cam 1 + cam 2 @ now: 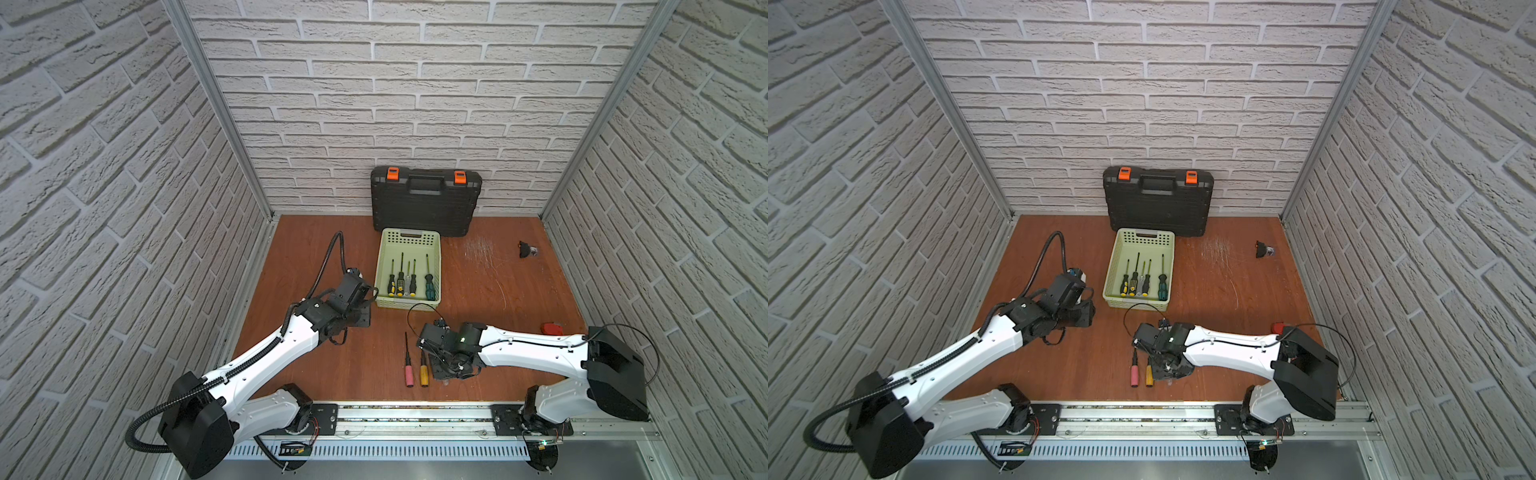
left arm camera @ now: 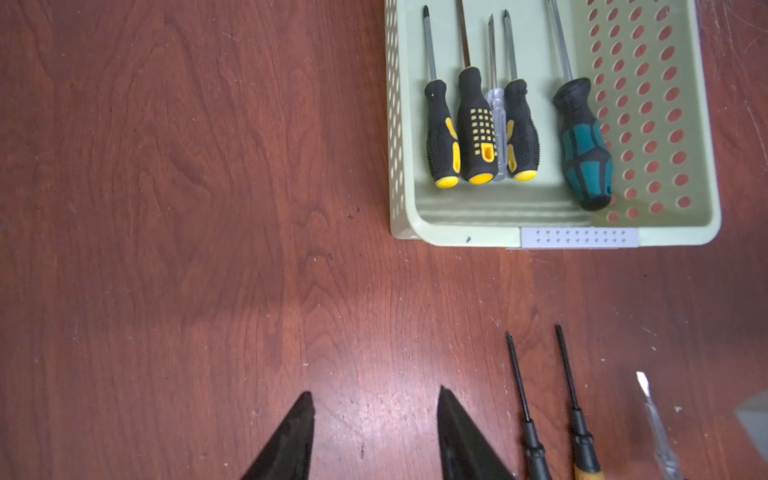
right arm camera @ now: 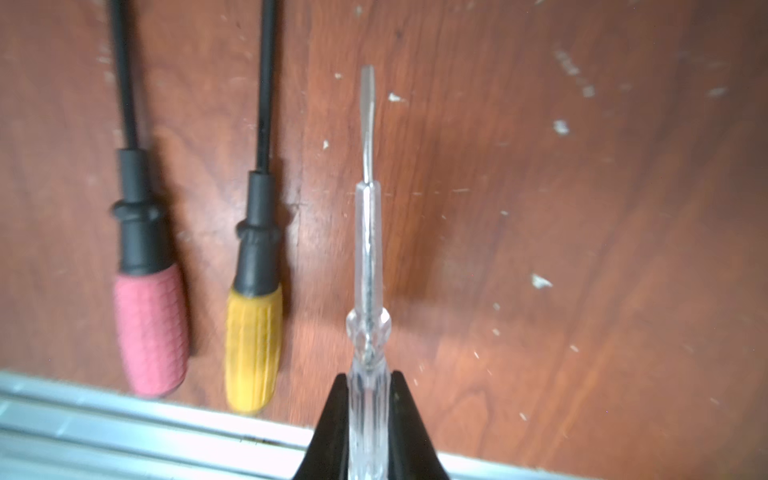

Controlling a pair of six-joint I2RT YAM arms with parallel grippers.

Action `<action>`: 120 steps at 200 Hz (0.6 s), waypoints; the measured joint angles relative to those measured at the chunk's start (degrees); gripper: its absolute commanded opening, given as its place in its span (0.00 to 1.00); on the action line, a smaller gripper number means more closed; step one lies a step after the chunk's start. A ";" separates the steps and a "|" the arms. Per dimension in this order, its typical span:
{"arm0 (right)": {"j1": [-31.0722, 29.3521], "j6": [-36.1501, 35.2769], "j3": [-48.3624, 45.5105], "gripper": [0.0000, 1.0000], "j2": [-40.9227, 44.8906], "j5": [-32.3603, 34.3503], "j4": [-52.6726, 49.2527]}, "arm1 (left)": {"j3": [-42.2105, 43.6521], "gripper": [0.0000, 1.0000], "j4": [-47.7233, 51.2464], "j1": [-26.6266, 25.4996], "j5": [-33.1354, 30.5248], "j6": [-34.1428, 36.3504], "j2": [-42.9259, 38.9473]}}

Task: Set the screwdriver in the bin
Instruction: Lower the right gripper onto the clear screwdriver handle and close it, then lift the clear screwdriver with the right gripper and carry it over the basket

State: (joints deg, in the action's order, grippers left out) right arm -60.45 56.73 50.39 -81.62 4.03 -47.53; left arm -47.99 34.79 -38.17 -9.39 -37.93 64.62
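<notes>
A clear-handled screwdriver [image 3: 368, 257] lies just over the wooden table near the front rail, and my right gripper [image 3: 369, 376] is shut on its handle. Its flat tip [image 2: 643, 382] also shows in the left wrist view. Beside it lie a pink-handled screwdriver [image 3: 149, 328] and a yellow-handled one [image 3: 253, 345], seen in both top views [image 1: 409, 370] [image 1: 1148, 374]. The pale green bin [image 1: 409, 232] [image 1: 1144, 237] [image 2: 465, 237] stands further back with several screwdrivers [image 1: 401, 284] inside. My left gripper [image 2: 376, 395] is open and empty, high over bare table left of the bin.
A black toolcase [image 1: 424, 203] with orange latches leans on the back wall behind the bin. A small black object [image 1: 525, 249] sits at the back right, a red object [image 1: 552, 328] by the right arm. An aluminium rail [image 1: 415, 409] runs along the front edge.
</notes>
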 measured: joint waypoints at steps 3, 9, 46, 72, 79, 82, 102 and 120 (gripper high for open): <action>0.13 -0.11 0.31 0.05 0.52 0.00 -0.48 | -0.11 0.49 0.11 0.09 -0.02 0.07 0.00; 0.35 -0.20 1.09 0.05 1.77 0.00 -1.60 | -0.42 0.49 0.33 0.22 -0.02 0.26 0.00; 1.44 -1.03 6.54 0.05 7.56 0.48 -9.07 | -1.49 0.49 0.46 1.16 -0.39 0.90 -0.07; 3.28 -2.45 10.73 0.05 8.96 1.31 -12.24 | -1.49 0.49 0.59 1.55 -0.44 0.87 -0.09; 4.57 -3.21 12.02 0.05 8.85 1.36 -12.22 | -1.49 0.49 0.63 1.57 -0.44 0.87 -0.11; 5.29 -3.58 12.55 0.05 8.76 1.29 -12.11 | -1.49 0.49 0.66 1.60 -0.44 0.87 -0.13; 10.64 -6.21 16.28 0.05 6.97 0.42 -10.38 | -1.51 0.49 1.07 1.60 -0.44 0.87 -0.37; 15.45 -8.50 19.52 0.05 3.50 -0.96 -6.73 | -1.51 0.49 1.51 1.66 -0.48 0.83 -1.18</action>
State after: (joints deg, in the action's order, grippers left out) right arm -44.99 48.23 69.91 -78.13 3.07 -54.26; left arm -49.50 36.29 -36.51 -9.87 -37.10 63.44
